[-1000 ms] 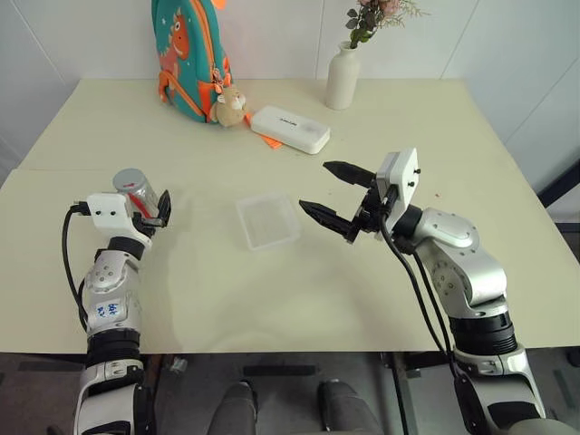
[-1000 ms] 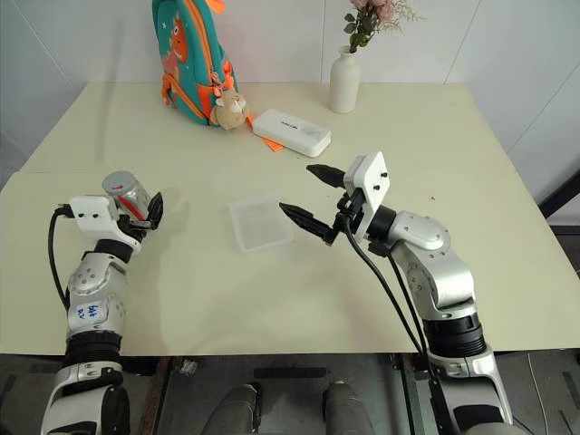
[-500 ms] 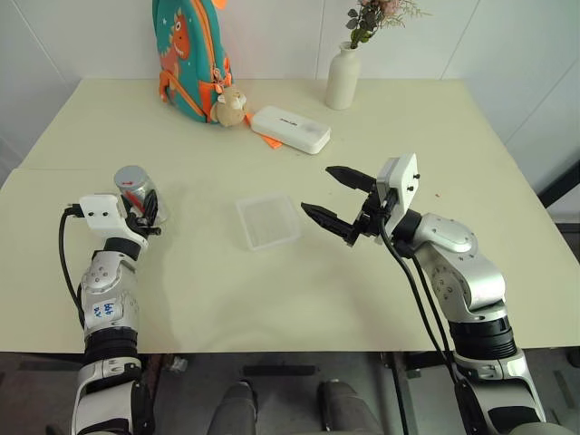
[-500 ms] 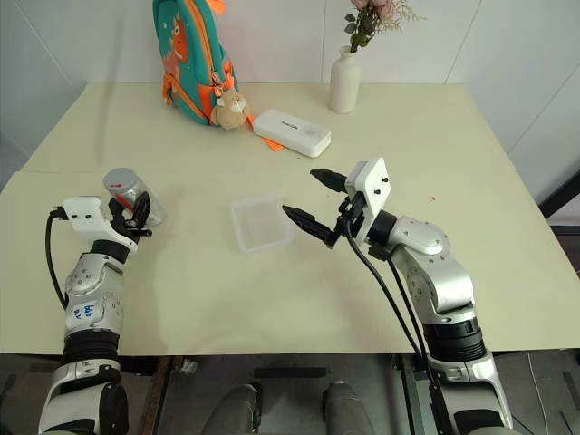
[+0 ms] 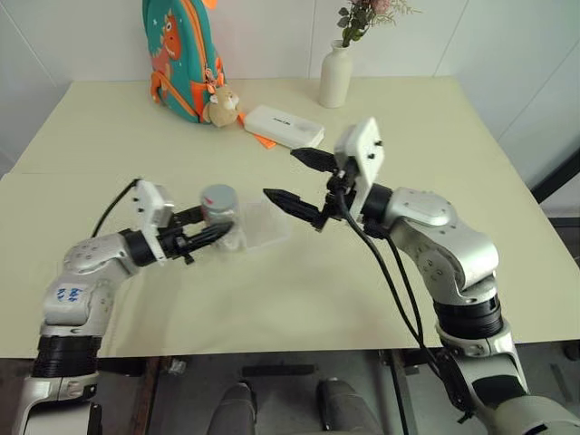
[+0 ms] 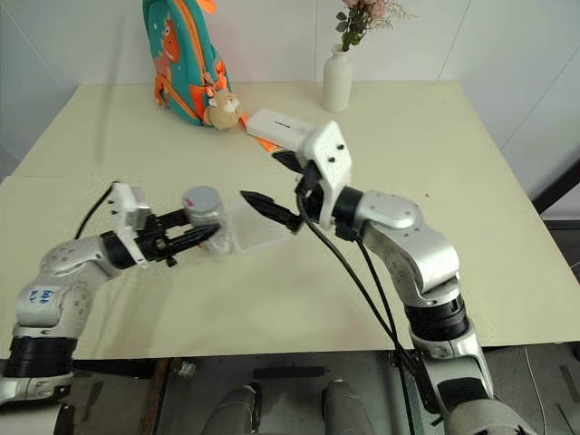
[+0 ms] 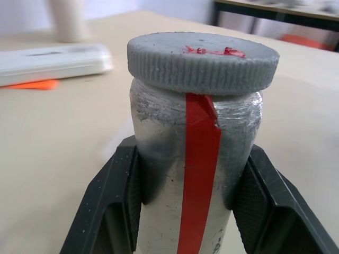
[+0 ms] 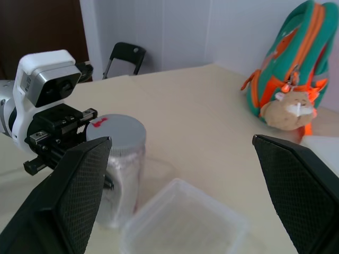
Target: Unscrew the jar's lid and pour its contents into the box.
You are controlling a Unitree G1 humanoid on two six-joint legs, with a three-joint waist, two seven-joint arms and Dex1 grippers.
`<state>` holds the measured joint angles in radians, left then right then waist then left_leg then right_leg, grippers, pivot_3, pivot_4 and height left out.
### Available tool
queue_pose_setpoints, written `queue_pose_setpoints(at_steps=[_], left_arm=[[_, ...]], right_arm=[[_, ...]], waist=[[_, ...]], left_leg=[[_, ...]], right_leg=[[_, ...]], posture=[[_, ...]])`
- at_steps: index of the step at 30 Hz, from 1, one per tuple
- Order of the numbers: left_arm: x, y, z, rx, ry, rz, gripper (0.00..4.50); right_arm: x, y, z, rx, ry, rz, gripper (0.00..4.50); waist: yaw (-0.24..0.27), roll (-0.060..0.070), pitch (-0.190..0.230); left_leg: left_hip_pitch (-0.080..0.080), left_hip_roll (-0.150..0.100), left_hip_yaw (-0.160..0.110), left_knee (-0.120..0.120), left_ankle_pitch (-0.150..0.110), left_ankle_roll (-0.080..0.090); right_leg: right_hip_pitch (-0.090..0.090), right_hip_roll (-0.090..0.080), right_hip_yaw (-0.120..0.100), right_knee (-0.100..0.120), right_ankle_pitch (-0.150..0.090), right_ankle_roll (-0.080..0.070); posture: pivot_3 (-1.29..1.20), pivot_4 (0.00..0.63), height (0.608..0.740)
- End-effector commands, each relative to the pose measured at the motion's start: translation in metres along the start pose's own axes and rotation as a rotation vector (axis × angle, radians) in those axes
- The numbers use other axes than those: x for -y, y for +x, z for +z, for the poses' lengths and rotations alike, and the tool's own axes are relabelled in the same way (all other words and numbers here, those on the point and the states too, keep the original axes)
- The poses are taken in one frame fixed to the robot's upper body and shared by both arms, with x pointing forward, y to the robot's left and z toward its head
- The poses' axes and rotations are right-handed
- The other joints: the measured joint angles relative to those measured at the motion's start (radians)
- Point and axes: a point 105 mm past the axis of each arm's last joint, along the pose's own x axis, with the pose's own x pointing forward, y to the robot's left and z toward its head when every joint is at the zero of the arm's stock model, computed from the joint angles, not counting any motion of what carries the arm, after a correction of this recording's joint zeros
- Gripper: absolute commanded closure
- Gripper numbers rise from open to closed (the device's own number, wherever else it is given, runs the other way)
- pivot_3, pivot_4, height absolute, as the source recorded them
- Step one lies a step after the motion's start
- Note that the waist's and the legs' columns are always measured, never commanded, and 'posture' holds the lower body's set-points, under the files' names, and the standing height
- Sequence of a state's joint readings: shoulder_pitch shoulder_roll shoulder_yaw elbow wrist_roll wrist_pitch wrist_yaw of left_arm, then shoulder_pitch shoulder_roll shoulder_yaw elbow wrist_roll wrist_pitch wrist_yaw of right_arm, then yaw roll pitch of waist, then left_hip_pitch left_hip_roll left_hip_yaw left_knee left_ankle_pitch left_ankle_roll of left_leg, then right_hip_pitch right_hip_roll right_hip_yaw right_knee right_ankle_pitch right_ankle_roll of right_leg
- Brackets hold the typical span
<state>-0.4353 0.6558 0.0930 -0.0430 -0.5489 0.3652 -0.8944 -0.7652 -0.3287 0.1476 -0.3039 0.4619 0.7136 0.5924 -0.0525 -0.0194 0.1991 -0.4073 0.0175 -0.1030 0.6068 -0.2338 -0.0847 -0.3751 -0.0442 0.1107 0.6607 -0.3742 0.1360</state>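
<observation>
The jar [image 5: 220, 217], a small clear cylinder with a red strip down its side, stands upright at the left edge of the box [image 5: 265, 223]. Its grey lid [image 7: 203, 61] is on and carries a red mark. My left gripper [image 5: 220, 222] reaches in level from the left and is shut on the jar's body below the lid, one black finger [image 7: 114, 196] on each side. My right gripper [image 5: 279, 172] hovers open just right of the jar, above the box, pointing at the lid. The contents cannot be made out through the jar's wall.
At the back of the table [image 5: 426, 145] stand a teal and orange backpack [image 5: 177, 54] with a small plush toy [image 5: 217, 109], a white oblong case [image 5: 283, 127] and a white vase with flowers [image 5: 335, 77]. The table's front edge runs below both arms.
My left gripper closed on the jar, swung to point right and carried it from the table's left side to the box. The right gripper moved left and up, closer to the jar.
</observation>
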Motion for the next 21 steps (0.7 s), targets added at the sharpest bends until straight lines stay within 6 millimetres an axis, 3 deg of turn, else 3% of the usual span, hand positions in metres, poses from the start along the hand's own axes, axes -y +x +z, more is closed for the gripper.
queue_pose_setpoints(at_steps=[1,6,21], left_arm=[[0.009,0.016,0.013,0.023,0.053,-0.061,2.61],[0.014,0.026,0.017,0.054,0.057,-0.088,2.61],[0.021,0.033,0.024,0.103,0.056,-0.090,2.61]], right_arm=[[-0.001,0.004,0.012,0.031,0.018,-0.005,0.00],[-0.006,0.008,0.009,0.008,0.030,0.006,0.00],[-0.015,0.014,0.008,-0.009,0.084,0.047,0.00]], waist=[[-0.001,0.000,0.000],[-0.008,0.000,0.000],[-0.005,0.000,0.000]], left_leg=[[0.000,0.000,0.000,-0.001,0.000,0.000],[-0.001,0.000,0.001,-0.002,0.000,0.000],[-0.001,0.001,0.001,-0.002,0.000,0.000]], right_leg=[[0.000,0.000,0.000,-0.001,0.000,0.000],[-0.002,0.000,0.001,-0.002,-0.001,-0.001],[-0.002,0.001,0.001,-0.001,-0.001,-0.002]], posture=[[0.00,0.150,0.740],[0.00,0.150,0.740],[0.00,0.150,0.740]])
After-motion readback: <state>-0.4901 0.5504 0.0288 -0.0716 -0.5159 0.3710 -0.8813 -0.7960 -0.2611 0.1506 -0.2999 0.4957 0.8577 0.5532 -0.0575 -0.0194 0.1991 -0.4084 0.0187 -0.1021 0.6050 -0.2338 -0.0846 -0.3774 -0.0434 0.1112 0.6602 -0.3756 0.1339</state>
